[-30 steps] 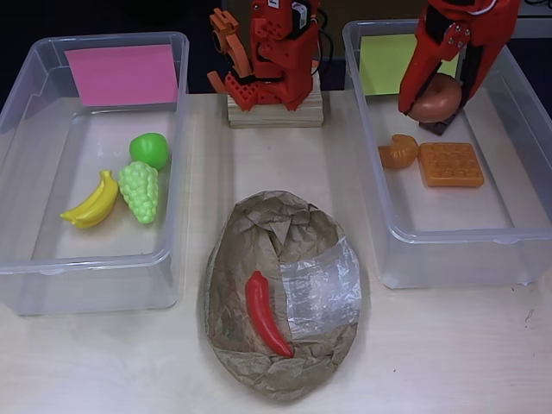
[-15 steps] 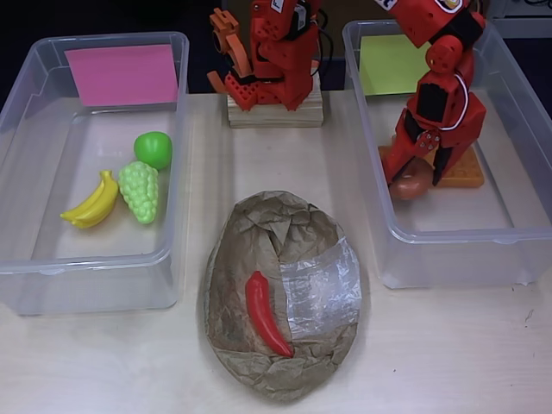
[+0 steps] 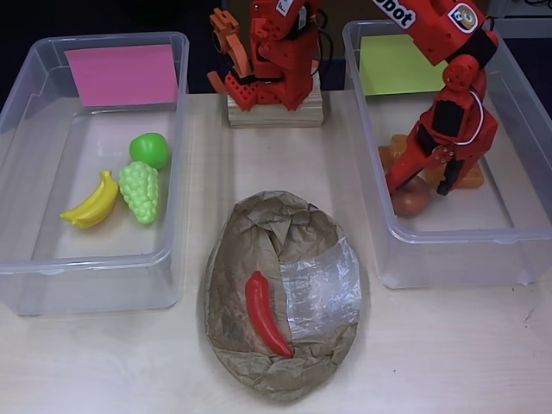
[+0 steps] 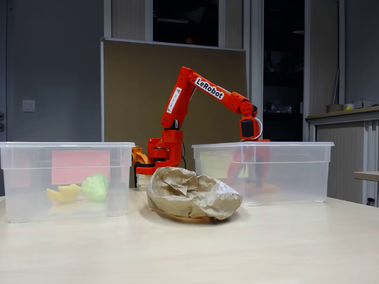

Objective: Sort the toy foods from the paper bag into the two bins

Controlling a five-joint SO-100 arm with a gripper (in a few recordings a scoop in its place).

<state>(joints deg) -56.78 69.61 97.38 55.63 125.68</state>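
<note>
From overhead, my fingers [image 3: 416,188] sit low in the yellow-green-labelled bin [image 3: 448,246], spread narrowly over the brown donut [image 3: 409,201]; whether they grip it I cannot tell. The arm covers most of the waffle [image 3: 470,177] and croissant [image 3: 395,148] just behind. The red chili [image 3: 266,312] lies on the paper bag [image 3: 259,241], well apart on the desk [image 3: 448,354].

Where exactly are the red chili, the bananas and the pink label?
red chili [image 3: 266,315], overhead view, middle of its body
bananas [image 3: 93,203], overhead view, middle of the bunch
pink label [image 3: 122,74], overhead view, centre of the paper
</note>
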